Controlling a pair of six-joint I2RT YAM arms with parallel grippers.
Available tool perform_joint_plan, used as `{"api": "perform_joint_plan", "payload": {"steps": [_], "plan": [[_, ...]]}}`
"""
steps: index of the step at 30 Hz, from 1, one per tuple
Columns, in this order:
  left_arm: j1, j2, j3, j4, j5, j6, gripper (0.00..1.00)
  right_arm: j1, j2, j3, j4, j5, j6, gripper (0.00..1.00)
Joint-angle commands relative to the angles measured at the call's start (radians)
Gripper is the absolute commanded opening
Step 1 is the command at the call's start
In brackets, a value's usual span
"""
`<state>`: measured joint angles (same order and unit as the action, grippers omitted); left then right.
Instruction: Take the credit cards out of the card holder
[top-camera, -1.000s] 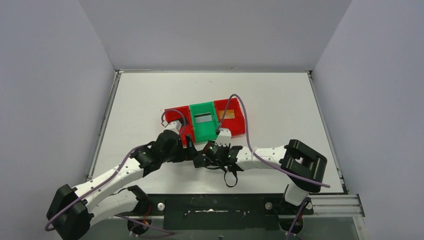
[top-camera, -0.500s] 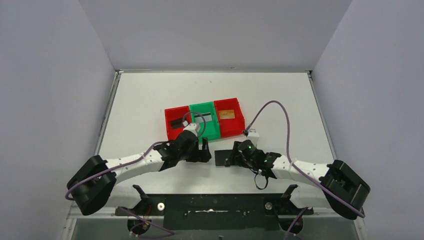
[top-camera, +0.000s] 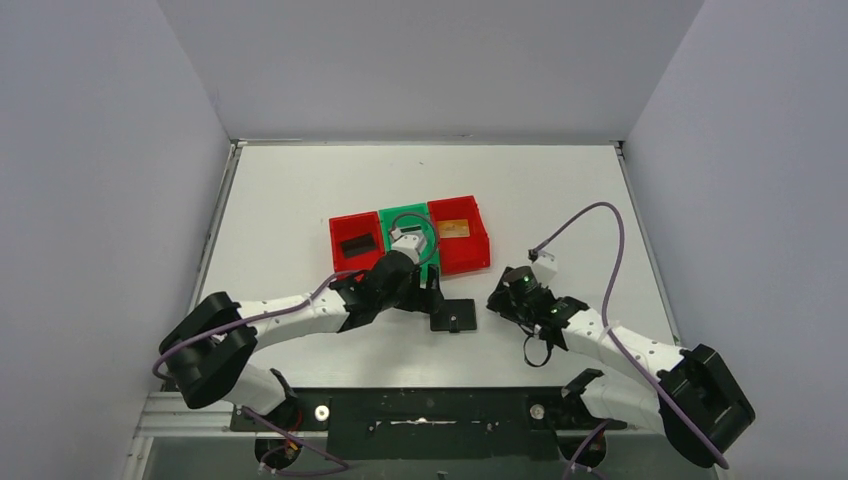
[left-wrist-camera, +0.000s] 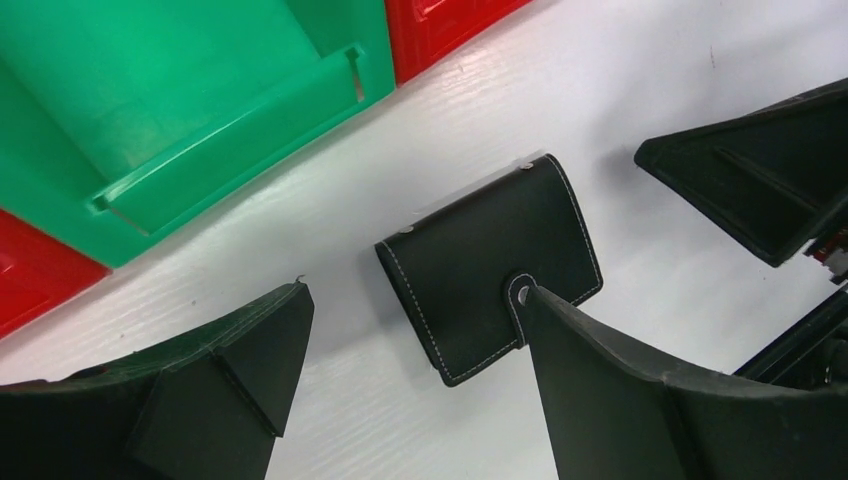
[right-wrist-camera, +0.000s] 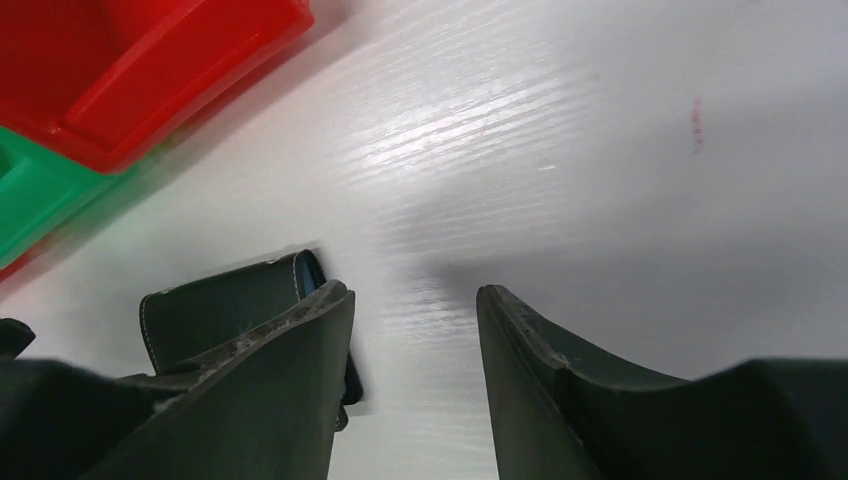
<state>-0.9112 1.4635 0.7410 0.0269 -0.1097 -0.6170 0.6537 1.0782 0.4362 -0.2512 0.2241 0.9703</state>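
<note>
The card holder (top-camera: 453, 315) lies folded shut on the white table, in front of the bins. In the left wrist view the card holder (left-wrist-camera: 490, 258) shows white stitching and a snap tab (left-wrist-camera: 520, 292). My left gripper (left-wrist-camera: 410, 330) stands wide open over it, its right finger at the tab. My right gripper (right-wrist-camera: 415, 300) is open with bare table between its fingers, and the card holder (right-wrist-camera: 215, 305) sits just left of it. A black credit card (top-camera: 358, 246) lies in the left red bin and an orange-gold one (top-camera: 453, 229) in the right red bin.
Three bins stand in a row behind the holder: red (top-camera: 343, 262), green (top-camera: 390, 215) and red (top-camera: 478, 240). My left wrist covers part of the green bin. My right gripper (top-camera: 497, 300) sits right of the holder, my left gripper (top-camera: 432, 297) just behind it.
My right gripper has let go of the card holder and drawn back to the right. My left gripper has swung right, from the bins' front to the holder.
</note>
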Motion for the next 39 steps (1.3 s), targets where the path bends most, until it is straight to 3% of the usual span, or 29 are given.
{"api": "perform_joint_plan", "payload": {"steps": [1,7,11,16,20,24,31,35,39], "plan": [[-0.002,-0.102,-0.038,0.057,-0.075,-0.029,0.78,-0.021,0.066,0.052,0.139,-0.129,-0.029,0.48],[0.01,-0.191,-0.092,0.022,-0.089,-0.044,0.78,0.015,0.199,0.064,0.304,-0.302,-0.099,0.47],[0.012,-0.208,-0.12,0.013,-0.092,-0.042,0.77,0.04,0.327,0.144,0.303,-0.376,-0.234,0.46],[0.015,-0.212,-0.117,0.002,-0.091,-0.039,0.78,0.086,0.444,0.226,0.326,-0.416,-0.431,0.32],[0.015,-0.223,-0.137,-0.004,-0.084,-0.049,0.74,0.089,0.436,0.202,0.437,-0.586,-0.518,0.37],[0.015,-0.227,-0.189,0.044,-0.017,-0.059,0.69,0.089,0.323,0.163,0.439,-0.544,-0.474,0.44],[0.008,-0.119,-0.163,0.087,0.082,-0.028,0.69,0.087,0.13,0.126,0.155,-0.185,-0.254,0.51],[0.002,-0.058,-0.13,0.103,0.088,-0.011,0.69,0.097,0.046,0.024,0.157,-0.204,-0.072,0.49],[-0.01,-0.018,-0.105,0.091,0.098,-0.002,0.61,0.147,0.02,-0.077,0.31,-0.264,0.062,0.45]]}}
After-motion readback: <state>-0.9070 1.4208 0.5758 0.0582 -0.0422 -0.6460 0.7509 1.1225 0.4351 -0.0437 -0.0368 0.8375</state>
